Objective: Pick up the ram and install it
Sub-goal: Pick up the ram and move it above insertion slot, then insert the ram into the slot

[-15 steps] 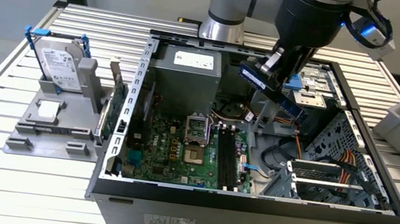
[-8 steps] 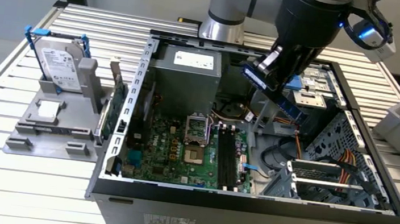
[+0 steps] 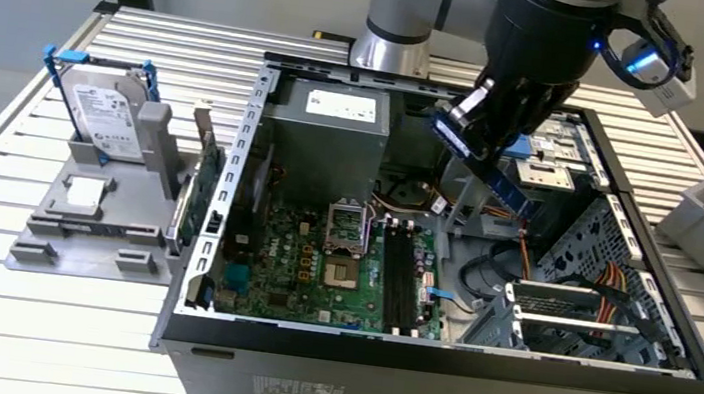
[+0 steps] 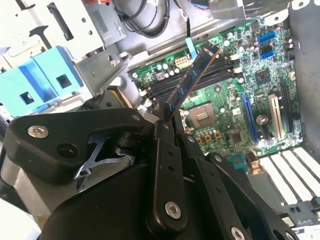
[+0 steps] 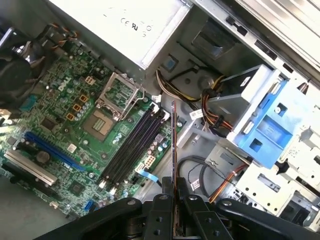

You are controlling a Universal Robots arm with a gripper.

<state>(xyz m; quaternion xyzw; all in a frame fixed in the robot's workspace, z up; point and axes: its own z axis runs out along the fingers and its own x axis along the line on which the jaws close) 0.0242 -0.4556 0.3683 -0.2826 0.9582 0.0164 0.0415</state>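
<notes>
Ram held in the air over the open case

In the exterior view the gripper, at upper right of the frame's centre, grips the ram, which hangs tilted above the computer case, well apart from the black memory slots on the motherboard. In both wrist views the fingers are closed near the middle of the stick.

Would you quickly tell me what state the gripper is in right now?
Gripper: shut on the ram stick, over the open computer case.
</notes>
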